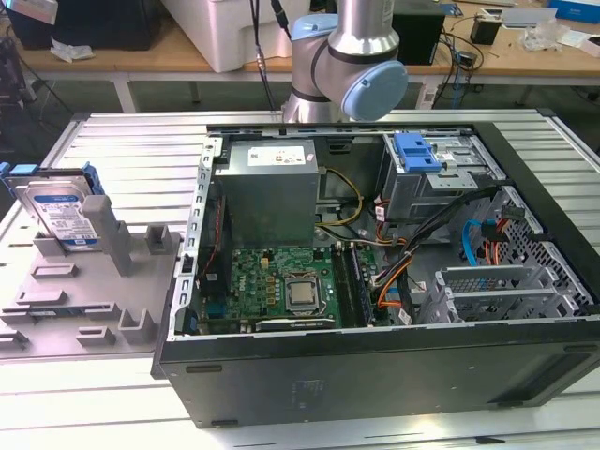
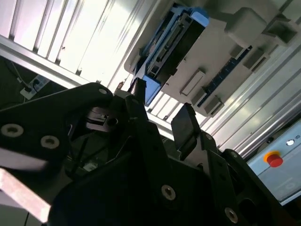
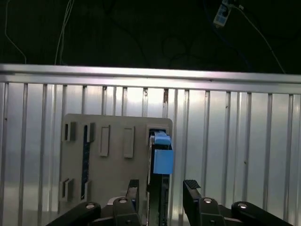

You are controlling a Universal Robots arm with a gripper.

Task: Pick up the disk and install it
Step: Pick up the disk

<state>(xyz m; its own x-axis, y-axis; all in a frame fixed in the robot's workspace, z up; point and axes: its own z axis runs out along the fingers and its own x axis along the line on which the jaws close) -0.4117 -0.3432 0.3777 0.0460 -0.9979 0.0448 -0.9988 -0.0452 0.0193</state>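
The disk [image 1: 61, 211], a silver drive with a white-and-blue label and a blue frame, stands tilted on edge in the grey holder plate [image 1: 94, 286] at the exterior view's left. The first wrist view looks at the disk [image 3: 161, 157] edge-on in its slot on the holder plate [image 3: 113, 155]. My gripper [image 3: 162, 186] is open; its two black fingers frame the disk from a distance, well apart from it. In the second wrist view the gripper [image 2: 161, 106] has the disk [image 2: 174, 42] beyond its fingertips. My arm [image 1: 347, 56] stands behind the computer case.
An open computer case [image 1: 375, 366] lies on the slatted metal table [image 1: 131, 141]. It holds a grey power-supply box [image 1: 272, 183], a motherboard [image 1: 281, 281], cables and a silver drive cage with a blue latch [image 1: 417, 150]. A red button [image 2: 274, 159] sits past the table edge.
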